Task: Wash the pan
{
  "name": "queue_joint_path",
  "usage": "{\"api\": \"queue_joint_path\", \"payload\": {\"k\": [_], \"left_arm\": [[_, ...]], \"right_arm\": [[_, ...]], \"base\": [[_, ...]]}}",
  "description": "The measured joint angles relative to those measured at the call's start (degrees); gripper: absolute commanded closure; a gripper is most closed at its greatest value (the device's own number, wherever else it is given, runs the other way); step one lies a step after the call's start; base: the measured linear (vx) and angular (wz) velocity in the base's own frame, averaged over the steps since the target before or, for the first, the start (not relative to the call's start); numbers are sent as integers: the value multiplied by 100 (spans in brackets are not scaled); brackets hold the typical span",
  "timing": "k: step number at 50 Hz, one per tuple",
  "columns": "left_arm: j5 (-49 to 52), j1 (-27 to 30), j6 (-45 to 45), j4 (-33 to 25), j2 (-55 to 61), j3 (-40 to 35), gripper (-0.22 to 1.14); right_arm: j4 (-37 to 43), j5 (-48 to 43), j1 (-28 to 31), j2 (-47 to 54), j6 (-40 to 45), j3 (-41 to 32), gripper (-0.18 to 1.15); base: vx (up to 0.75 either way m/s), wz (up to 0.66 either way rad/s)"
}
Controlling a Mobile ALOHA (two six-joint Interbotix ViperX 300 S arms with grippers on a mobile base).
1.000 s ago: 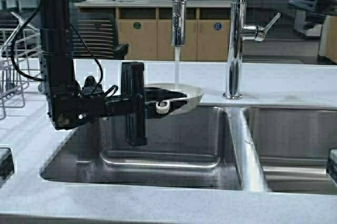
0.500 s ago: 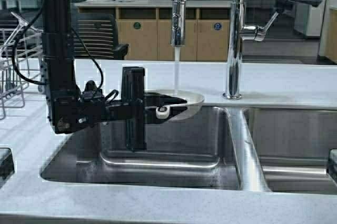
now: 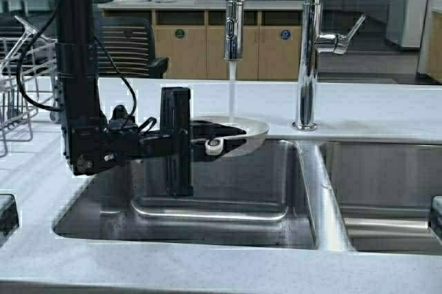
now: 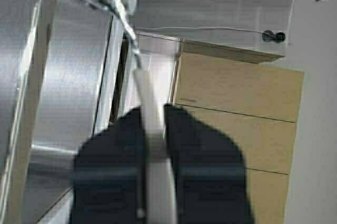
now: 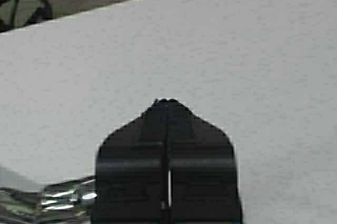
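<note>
From above, the left gripper [image 3: 207,135] is clamping the pan [image 3: 238,132] by its handle under the faucet [image 3: 233,18], water running at twelve o'clock. Left wrist: fingers [image 4: 197,161] squeezing the handle [image 4: 152,129]. Right wrist: the right gripper [image 5: 167,103] is hanging closed, empty, over the countertop [image 5: 237,50].

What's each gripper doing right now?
Left gripper: shut on the pale handle of the small round white pan, under the running tap.
Right gripper: shut, empty, over the countertop.

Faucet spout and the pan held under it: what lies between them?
Only a thin stream of water, falling from the faucet spout into the pan that the left pincer holds by its handle over the sink; the high view shows it.
</note>
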Motion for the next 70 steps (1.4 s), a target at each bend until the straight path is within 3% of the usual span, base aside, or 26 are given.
{"api": "queue_joint_path", "payload": {"k": [15,33,50,62,70], "left_arm": [[-9,9,0,0,0,-62,89],[-9,0,0,-9,18,-70,89],[-9,0,0,0,79,-97,89],[-457,0,316,-88,246,-220,89],[-580,-35,1230,-642,255,-255,89]], "right_arm": [[26,9,264,220,9,501,91],[492,606,817,580,-53,-360,91],[896,967,817,536,-580,-606,91],[888,-255,571,-439,-650,492,91],[879,-439,255,-1090,-668,1318,91]], "base": [[0,0],[0,0],[0,-1],[0,0],[0,0]]}}
